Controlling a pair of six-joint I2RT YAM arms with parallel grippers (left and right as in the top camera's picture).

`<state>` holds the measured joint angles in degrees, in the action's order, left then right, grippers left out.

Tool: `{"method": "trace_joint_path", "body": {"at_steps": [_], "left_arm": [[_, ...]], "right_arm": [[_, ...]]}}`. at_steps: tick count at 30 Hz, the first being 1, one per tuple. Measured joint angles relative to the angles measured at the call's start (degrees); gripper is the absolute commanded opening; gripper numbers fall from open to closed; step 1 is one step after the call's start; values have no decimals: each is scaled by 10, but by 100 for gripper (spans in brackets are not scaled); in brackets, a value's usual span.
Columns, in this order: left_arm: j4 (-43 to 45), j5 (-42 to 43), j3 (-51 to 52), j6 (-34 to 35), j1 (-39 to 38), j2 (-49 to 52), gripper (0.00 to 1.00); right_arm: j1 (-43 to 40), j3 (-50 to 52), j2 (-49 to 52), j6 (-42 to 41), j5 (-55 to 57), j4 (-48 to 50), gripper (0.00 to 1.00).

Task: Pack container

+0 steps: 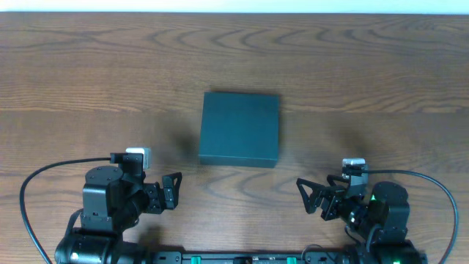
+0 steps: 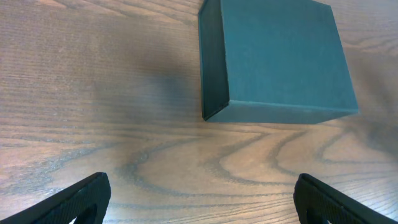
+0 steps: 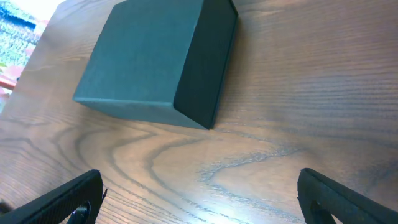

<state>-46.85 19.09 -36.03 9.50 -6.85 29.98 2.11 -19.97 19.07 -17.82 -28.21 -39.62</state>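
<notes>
The container (image 1: 240, 128) is sitting shut in the middle of the table (image 1: 88, 73), with nothing touching it. The left gripper (image 1: 173, 191) is facing it from the near left, well apart, its fingers (image 2: 81, 199) spreading wide and holding nothing. The right gripper (image 1: 307, 196) is facing it from the near right, its fingers (image 3: 62, 199) likewise spreading wide, empty.

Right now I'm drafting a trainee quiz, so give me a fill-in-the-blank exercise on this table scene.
1. The container has its lid ___.
2. The left gripper and right gripper both stand ___, holding nothing.
3. The table is made of ___.
Missing words: closed; open; wood.
</notes>
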Motion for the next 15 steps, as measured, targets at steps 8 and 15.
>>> {"method": "trace_joint_path", "body": {"at_steps": [8,15], "left_arm": [[43,-63,33,-27,0,-56,95],[162,-124,192,-45,0,-204,95]], "right_arm": [[0,0,0,0,2,0,99],[0,2,0,0,2,0,99]]}}
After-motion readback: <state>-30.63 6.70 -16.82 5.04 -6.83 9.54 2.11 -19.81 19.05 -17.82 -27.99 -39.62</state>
